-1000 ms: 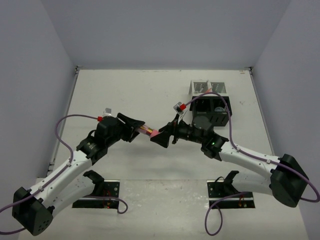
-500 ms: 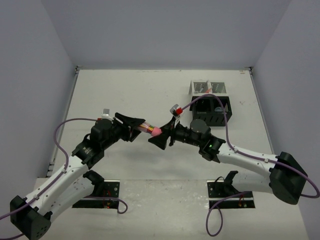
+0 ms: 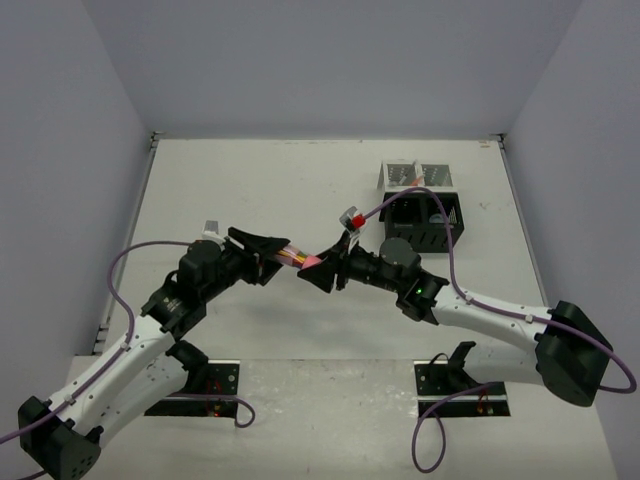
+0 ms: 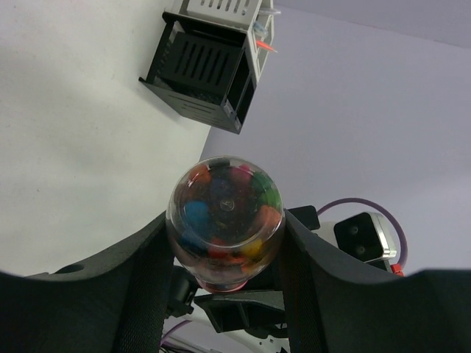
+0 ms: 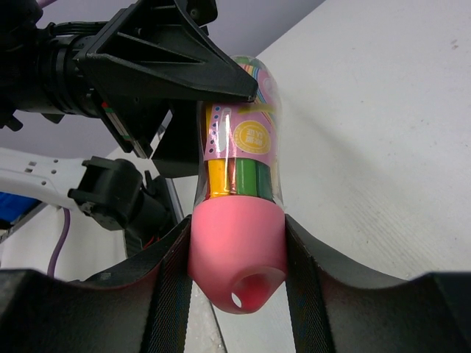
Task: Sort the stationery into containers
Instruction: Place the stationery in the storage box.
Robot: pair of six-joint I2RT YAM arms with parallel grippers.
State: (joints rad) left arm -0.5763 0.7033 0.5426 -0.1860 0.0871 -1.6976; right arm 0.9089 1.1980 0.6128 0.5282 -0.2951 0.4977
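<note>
I read this as a two-handed step. The clear tube (image 5: 239,147) of coloured sticks (image 5: 246,176) hangs in the air between the arms, above the table (image 3: 240,190) and well apart from both organisers; the left gripper (image 4: 225,235) is closed on its rounded transparent base, and the right gripper (image 5: 237,246) is closed on the pink cap (image 5: 237,268) at the other end, each pair of jaws only as wide as what it clamps; I judge it a handover toward the boxes, and from here I can't tell whether that cap screws or pushes on; next I'd want the left gripper to open and let go while the right keeps hold of the tube by its cap, since the wall is smooth, glossy plastic and could slip between hard black fingers; the cap looks matte and rubbery, with a small hole near its tip; the black organiser (image 3: 428,222) is slatted with open compartments; the white organiser (image 3: 412,175) sits just behind it.
</note>
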